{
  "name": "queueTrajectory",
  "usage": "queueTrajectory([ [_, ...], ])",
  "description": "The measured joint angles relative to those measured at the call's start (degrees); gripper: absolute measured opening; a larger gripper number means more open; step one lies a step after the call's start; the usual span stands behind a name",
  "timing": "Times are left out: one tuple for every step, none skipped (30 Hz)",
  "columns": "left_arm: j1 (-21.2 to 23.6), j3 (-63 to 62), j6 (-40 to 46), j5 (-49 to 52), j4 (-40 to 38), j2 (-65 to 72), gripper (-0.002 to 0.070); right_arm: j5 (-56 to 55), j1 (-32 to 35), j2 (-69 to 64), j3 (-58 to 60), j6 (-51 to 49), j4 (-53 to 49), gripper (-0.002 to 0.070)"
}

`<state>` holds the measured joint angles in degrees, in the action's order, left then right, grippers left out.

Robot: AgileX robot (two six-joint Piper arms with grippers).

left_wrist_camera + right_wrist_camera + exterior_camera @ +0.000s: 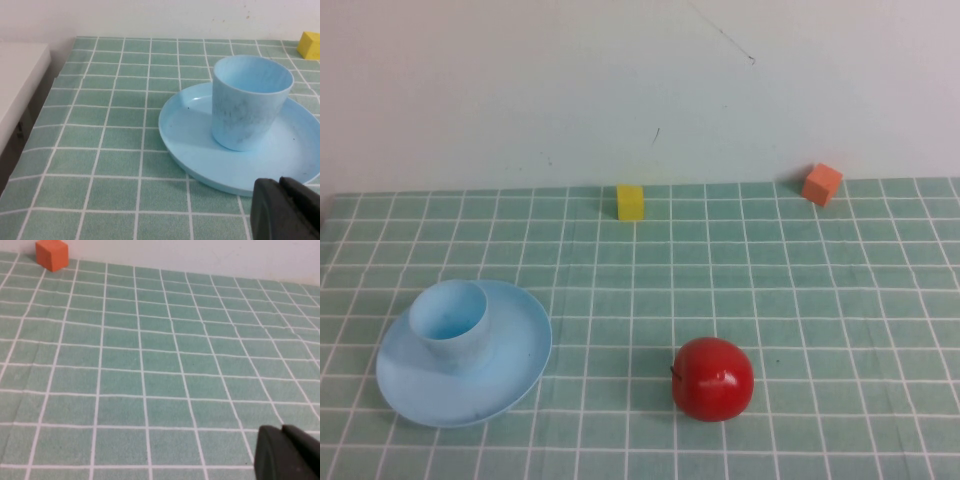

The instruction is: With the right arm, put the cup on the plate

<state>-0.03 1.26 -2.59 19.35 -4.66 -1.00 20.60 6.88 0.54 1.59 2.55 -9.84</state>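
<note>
A light blue cup stands upright on a round, shallow light blue plate, set toward the plate's far left rather than at its centre. The plate rests on a counter covered in a green cloth with a white grid, at the near left of the high view. The left wrist view shows the same cup open side up, its base flat on the plate, with a few dark specks on the plate's surface.

A glossy red apple sits on the counter to the right of the plate, well apart from it, near the front edge of the view. At the back, close to the pale wall, a small yellow cube stands roughly in the middle, and a small orange cube stands farther right, turned slightly on a corner.

Neither arm appears in the high view. The left tool shows only as a dark shape at the edge of its wrist view, above the counter just beside the plate's rim; it is fully shut, on nothing. The right tool likewise shows only as a dark shape in its wrist view, above bare green cloth, with the orange cube well apart from it near the wall; it is fully shut on nothing too. Neither tool touches the cup.
</note>
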Motion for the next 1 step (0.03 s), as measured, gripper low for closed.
queueTrajectory([
  [0.0,0.0,0.0,0.0,0.0,0.0,-0.0003,0.0,0.0,0.0,0.0,0.0,0.0,-0.0003],
])
